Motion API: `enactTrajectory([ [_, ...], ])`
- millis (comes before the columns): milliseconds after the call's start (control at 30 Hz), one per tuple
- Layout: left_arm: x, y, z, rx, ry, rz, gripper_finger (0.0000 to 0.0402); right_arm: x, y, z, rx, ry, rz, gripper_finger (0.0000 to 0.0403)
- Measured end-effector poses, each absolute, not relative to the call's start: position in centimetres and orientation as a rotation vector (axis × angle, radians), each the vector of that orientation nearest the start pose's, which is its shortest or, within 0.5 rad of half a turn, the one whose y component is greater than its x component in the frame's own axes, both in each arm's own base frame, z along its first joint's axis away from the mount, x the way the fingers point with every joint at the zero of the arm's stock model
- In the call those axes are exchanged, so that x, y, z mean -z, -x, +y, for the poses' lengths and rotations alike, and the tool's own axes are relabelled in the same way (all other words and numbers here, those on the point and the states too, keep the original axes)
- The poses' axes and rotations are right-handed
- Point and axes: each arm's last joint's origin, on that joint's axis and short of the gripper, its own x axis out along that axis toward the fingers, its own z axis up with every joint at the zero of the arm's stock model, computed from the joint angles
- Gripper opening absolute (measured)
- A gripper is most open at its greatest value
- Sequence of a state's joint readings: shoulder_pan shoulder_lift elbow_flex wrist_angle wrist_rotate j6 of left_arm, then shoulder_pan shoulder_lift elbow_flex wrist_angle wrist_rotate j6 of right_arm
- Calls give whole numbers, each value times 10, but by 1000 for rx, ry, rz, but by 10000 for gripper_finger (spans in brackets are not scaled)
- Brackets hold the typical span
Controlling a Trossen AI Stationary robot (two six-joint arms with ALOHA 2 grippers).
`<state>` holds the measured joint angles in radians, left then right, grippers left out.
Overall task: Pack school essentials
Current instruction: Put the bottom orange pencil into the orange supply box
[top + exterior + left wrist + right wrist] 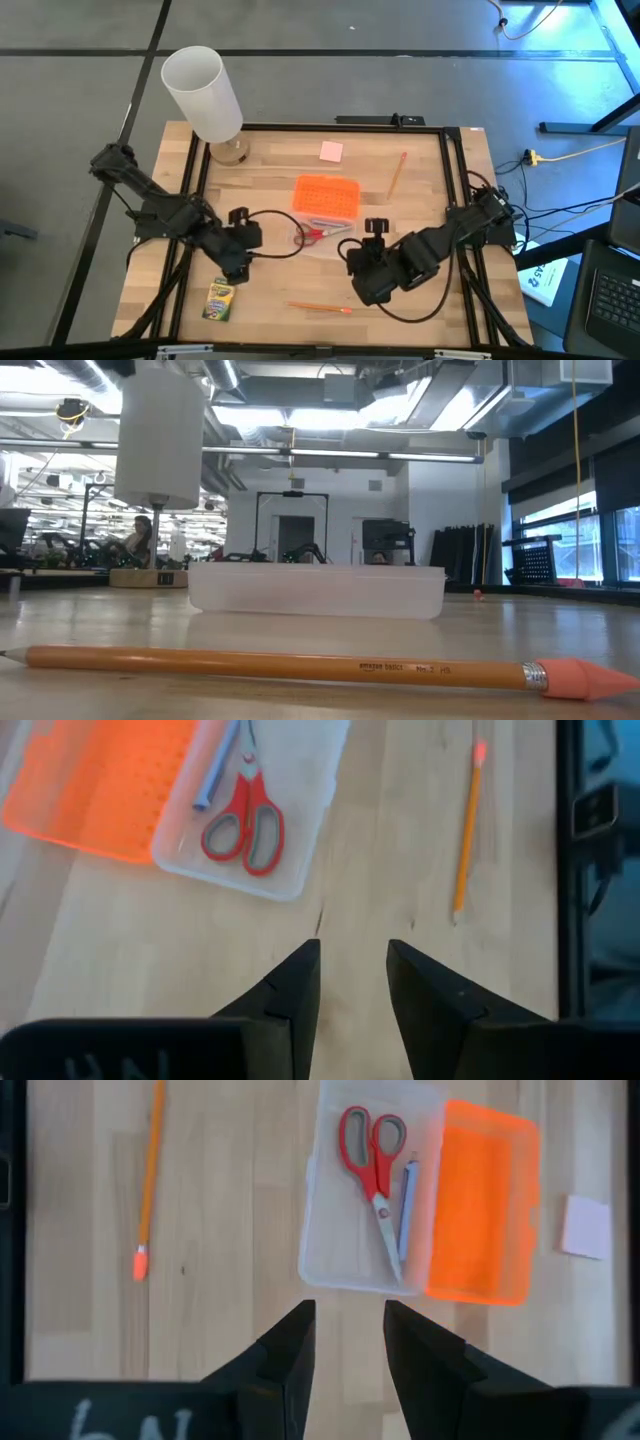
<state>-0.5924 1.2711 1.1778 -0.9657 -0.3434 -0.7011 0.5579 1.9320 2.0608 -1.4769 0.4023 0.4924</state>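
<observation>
A clear box (325,240) with its orange lid (325,195) open to the far side lies at mid table. Inside lie the red-handled scissors (245,820) and a blue pen (408,1210). An orange pencil (320,307) lies near the front edge. A second pencil (397,175) lies at the far right. The pink sticky note pad is beyond the lid, and the crayon box (220,299) is at the front left. My left gripper (353,955) hovers left of the box and my right gripper (349,1315) hovers right of it. Both are slightly open and hold nothing.
A tall white cylinder (202,93) stands on a round base at the table's far left corner. A black frame (450,160) runs around the tabletop. Bare wood shows between the box and the front pencil.
</observation>
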Motion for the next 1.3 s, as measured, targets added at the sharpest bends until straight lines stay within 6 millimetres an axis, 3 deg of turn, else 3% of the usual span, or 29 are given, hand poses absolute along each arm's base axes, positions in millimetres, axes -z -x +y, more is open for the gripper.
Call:
enactTrajectory([
  [200, -316, -193, -129, -95, 186, 928, 110, -324, -328, 189, 115, 76, 1226, 123],
  [500, -316, -186, -139, -59, 185, 931, 110, -290, -352, 205, -269, -84, 1159, 123],
  [700, -316, -183, -144, -48, 166, 915, 110, -260, -357, 208, -287, -102, 1117, 123],
  [1000, -316, -182, -146, -33, 150, 916, 110, -211, -345, 216, -261, -163, 1134, 123],
  [1300, -316, -182, -145, -28, 92, 900, 110, -183, -332, 226, -209, -255, 1111, 123],
])
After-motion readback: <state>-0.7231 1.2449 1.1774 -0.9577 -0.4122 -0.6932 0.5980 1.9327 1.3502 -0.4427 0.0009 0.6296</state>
